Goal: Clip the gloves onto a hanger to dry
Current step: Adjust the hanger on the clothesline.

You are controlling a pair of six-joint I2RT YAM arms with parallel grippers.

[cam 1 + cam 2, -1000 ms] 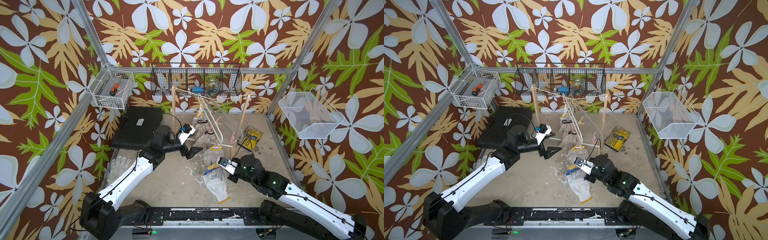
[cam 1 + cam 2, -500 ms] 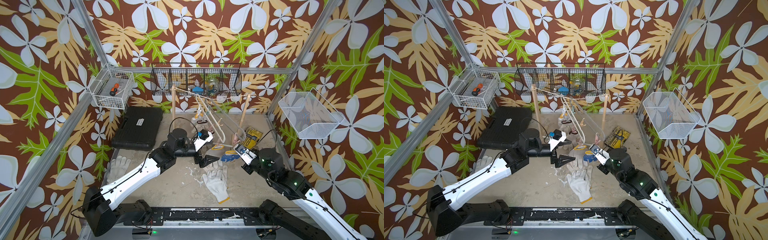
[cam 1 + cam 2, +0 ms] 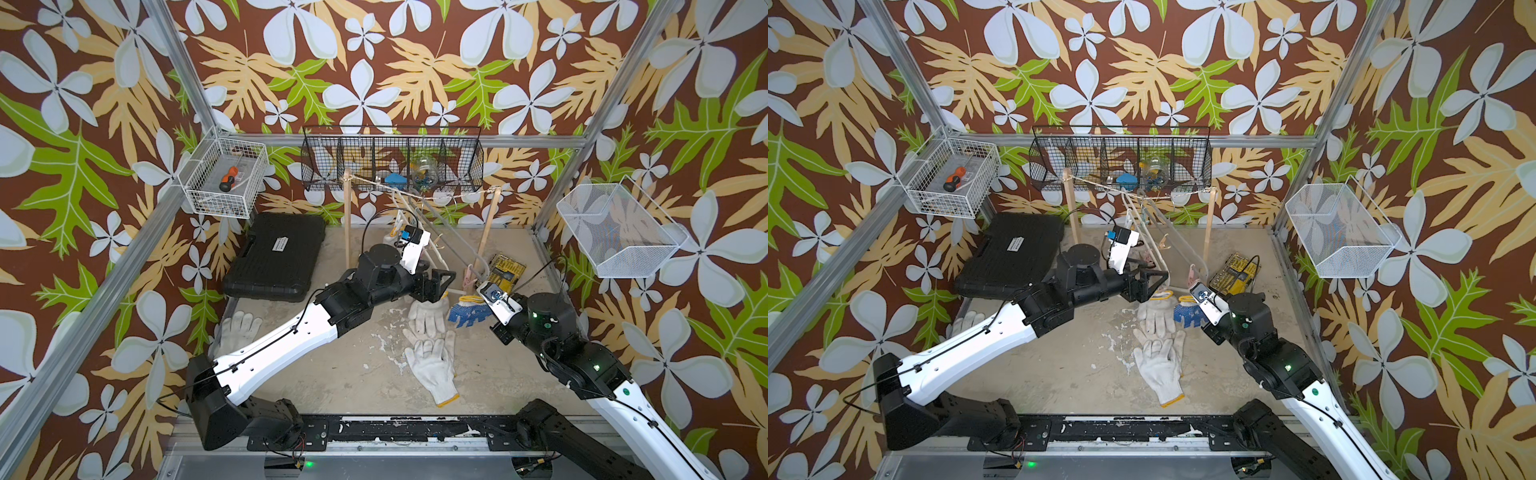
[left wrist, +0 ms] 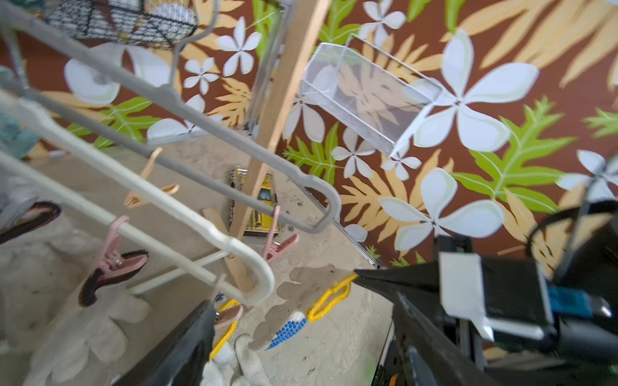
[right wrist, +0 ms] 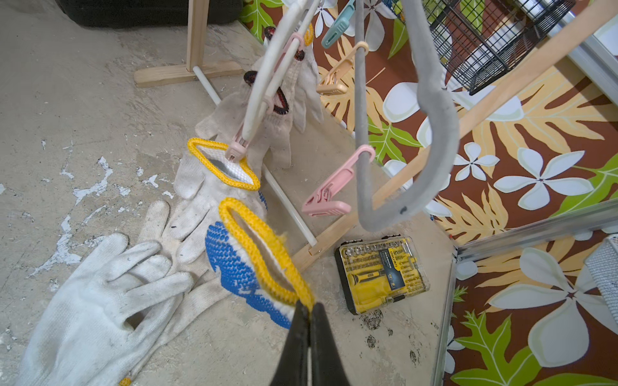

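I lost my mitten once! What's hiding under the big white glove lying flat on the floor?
Another white glove: its edge and fingers peek out beside the top glove. The rest is covered, so its palm side can't be seen.

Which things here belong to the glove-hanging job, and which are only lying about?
Job: blue-dotted glove, held by the right gripper; white glove on the floor; white hanger; grey hanger; pink clip.
Lying about: black case; yellow bit set; screwdriver.
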